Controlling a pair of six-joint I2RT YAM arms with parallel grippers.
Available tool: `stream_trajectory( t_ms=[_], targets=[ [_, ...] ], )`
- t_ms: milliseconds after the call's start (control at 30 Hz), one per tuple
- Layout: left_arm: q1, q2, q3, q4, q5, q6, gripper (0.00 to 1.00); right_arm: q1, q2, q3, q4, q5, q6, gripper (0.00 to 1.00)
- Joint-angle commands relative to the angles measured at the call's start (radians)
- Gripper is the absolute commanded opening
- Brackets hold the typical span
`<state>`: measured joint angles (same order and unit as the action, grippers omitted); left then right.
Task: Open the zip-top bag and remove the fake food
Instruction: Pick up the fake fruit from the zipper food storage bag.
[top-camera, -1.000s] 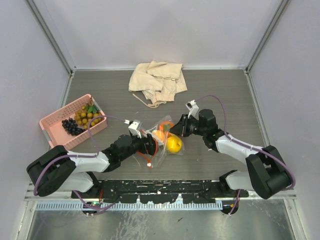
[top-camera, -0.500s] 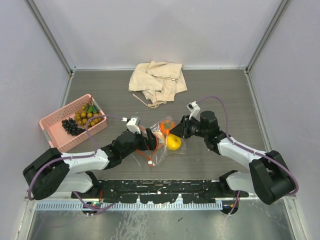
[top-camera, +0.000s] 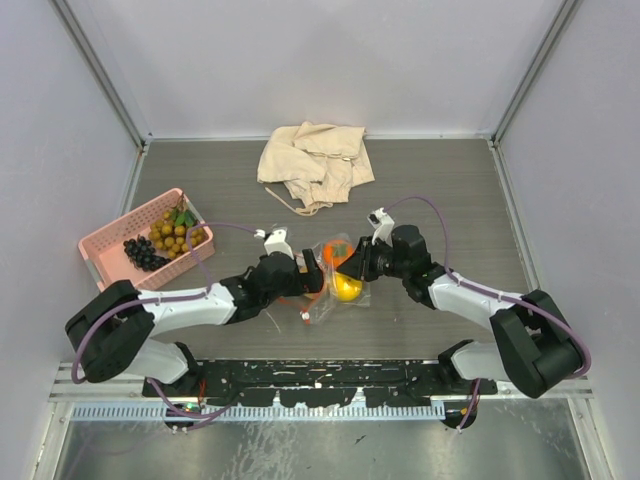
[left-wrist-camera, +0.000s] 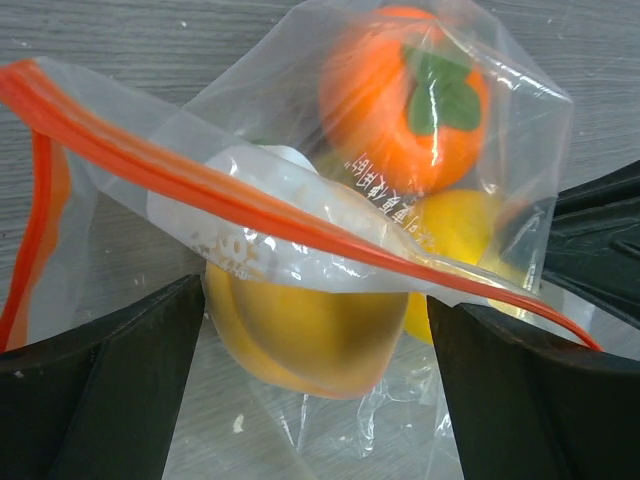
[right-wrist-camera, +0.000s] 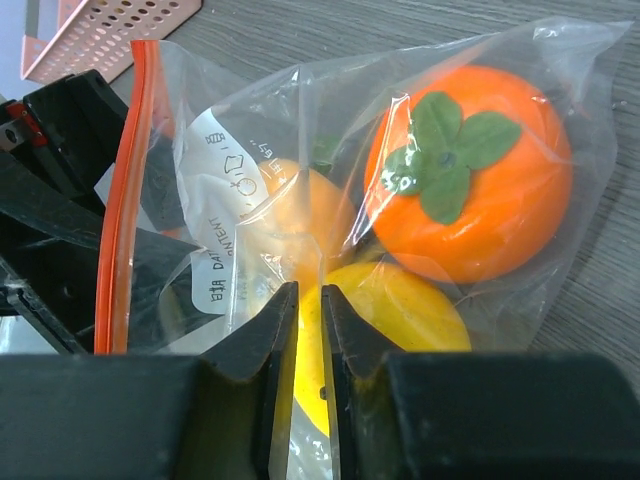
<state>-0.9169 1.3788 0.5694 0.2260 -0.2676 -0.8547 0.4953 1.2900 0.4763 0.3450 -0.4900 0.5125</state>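
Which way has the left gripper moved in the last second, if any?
Yes: the left gripper shifted slightly forward, toward the beige cloth.

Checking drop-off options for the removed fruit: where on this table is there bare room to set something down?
Bare tabletop lies between the beige cloth and the right wall, and a smaller strip between cloth and pink basket. The middle is crowded: left gripper and right gripper meet at the zip-top bag, arms crossing the near half.
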Motion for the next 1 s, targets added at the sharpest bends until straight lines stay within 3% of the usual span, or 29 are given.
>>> stream_trajectory(
  t_ms=[0, 67, 167, 400, 567, 633, 733, 800, 967],
  targets=[
    [-0.009, 0.014, 0.046, -0.072, -0.068, -0.023, 0.91, 0.007, 0.008, 0.001, -0.014, 0.042, -0.034, 0.22],
    [-0.01, 0.022, 0.055, -0.085, -0.074, -0.023, 0.81, 0.006, 0.009, -0.002, -0.015, 0.046, -0.037, 0.21],
    [-0.01, 0.038, 0.071, -0.106, -0.077, -0.017, 0.79, 0.007, 0.011, -0.003, -0.016, 0.055, -0.036, 0.21],
    [-0.009, 0.075, 0.096, -0.105, -0.061, 0.025, 0.96, 0.007, 0.021, -0.006, -0.019, 0.057, -0.04, 0.21],
    [-0.009, 0.12, 0.125, -0.132, -0.07, 0.036, 0.95, 0.007, 0.017, -0.007, -0.025, 0.059, -0.043, 0.22],
    [-0.008, 0.124, 0.127, -0.137, -0.075, 0.029, 0.89, 0.007, 0.012, -0.007, -0.031, 0.064, -0.047, 0.22],
    [-0.008, 0.11, 0.127, -0.151, -0.079, 0.024, 0.61, 0.006, 0.0, -0.011, -0.036, 0.07, -0.051, 0.22],
    [-0.008, 0.089, 0.129, -0.168, -0.08, 0.027, 0.48, 0.006, -0.015, -0.02, -0.034, 0.072, -0.052, 0.25],
    [-0.009, -0.008, 0.106, -0.208, -0.081, 0.041, 0.34, 0.006, -0.128, -0.046, -0.031, 0.077, -0.044, 0.39]
  ],
)
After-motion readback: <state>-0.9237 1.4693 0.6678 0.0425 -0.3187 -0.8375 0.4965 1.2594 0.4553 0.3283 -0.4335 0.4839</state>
